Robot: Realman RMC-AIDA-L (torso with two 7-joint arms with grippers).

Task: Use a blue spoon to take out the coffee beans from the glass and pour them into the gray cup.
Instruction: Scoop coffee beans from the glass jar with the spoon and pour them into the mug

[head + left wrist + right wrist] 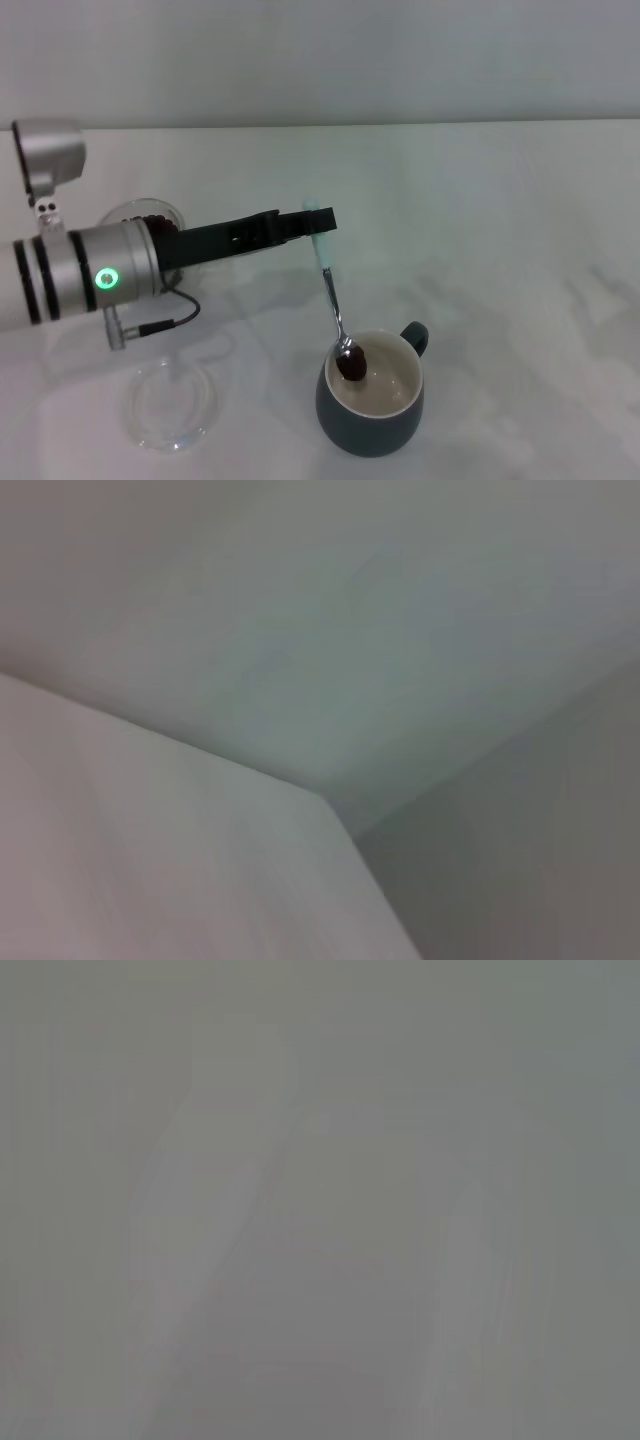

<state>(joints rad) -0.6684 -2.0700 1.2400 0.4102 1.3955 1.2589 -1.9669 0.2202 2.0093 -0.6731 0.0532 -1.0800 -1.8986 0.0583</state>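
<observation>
The left arm (90,272) lies across the left middle of the head view, its left gripper (318,222) clamped on the blue spoon (333,295), which slants down into the mouth of the gray cup (371,407) at bottom centre. Behind the arm at upper left the glass (150,215) is largely screened, and a flat clear dish (170,402) occupies the lower left. The table (520,240) is bare to the right of the gray cup and along the top.

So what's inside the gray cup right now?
The metal bowl of the blue spoon, carrying coffee beans, dips into the gray cup. The left gripper holds the spoon's handle. The cream inside looks otherwise bare; the bottom under the spoon is hidden.
</observation>
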